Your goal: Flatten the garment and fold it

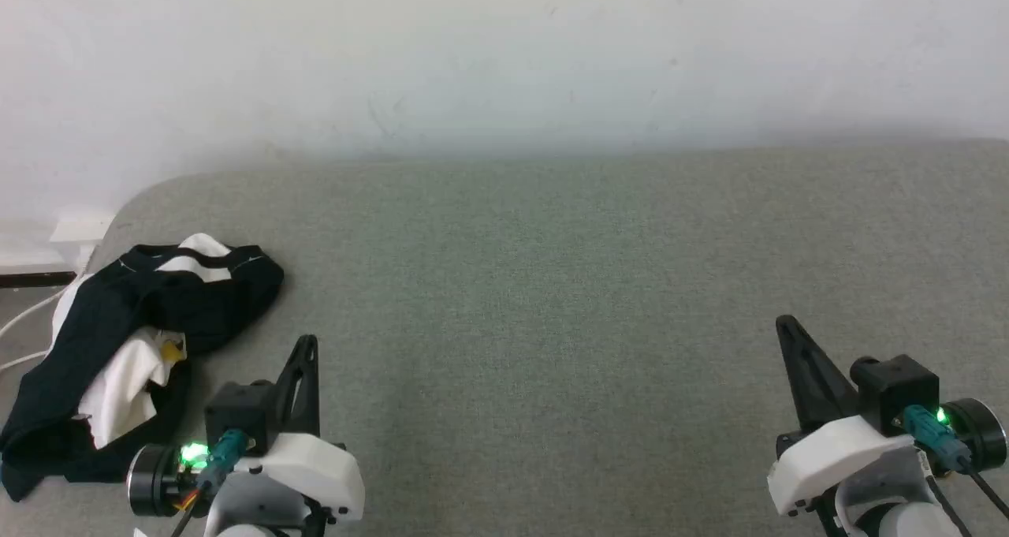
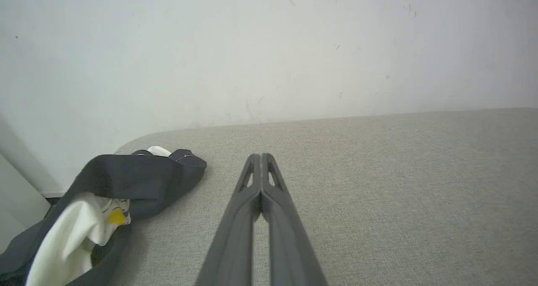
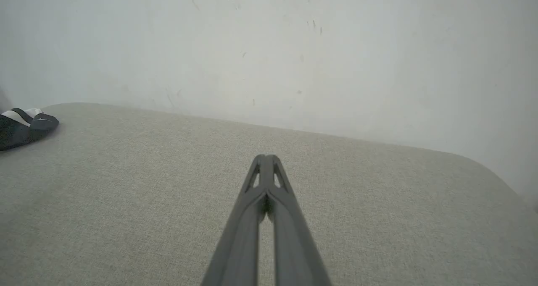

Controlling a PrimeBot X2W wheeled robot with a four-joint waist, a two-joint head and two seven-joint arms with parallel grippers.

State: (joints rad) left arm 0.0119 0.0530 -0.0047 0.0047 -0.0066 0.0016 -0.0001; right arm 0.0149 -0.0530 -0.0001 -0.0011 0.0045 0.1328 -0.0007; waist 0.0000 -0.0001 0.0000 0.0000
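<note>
Head view: garment [image 1: 110,324] lies crumpled in a heap at about 8 o'clock on the grey surface [image 1: 552,285], at its rounded corner. It is not flattened and not folded. Black cloth is on top, with white piping lines along the far edge. A white panel shows through the middle of the heap, and a small yellow patch [image 1: 170,352] shows on the white. One end of the heap reaches toward 7 o'clock, near the surface edge.

Left gripper [image 1: 307,348] is at 7 o'clock in the head view, fingers pointing to 12. The garment is at roughly 10 o'clock from it, near but not touching. In the left wrist view the two fingers are pressed together at the tips, nothing between them, and the garment is at 8 o'clock.

Right gripper [image 1: 787,328] is at 5 o'clock in the head view, fingers tilted toward 11, well apart from the garment. In the right wrist view its fingers meet at the tips, holding nothing; a bit of the garment shows at 9 o'clock.

Pale wall [image 1: 504,48] stands behind the surface at 12. A white cable [image 1: 24,316] runs off the surface at 9 o'clock, beside the garment.
</note>
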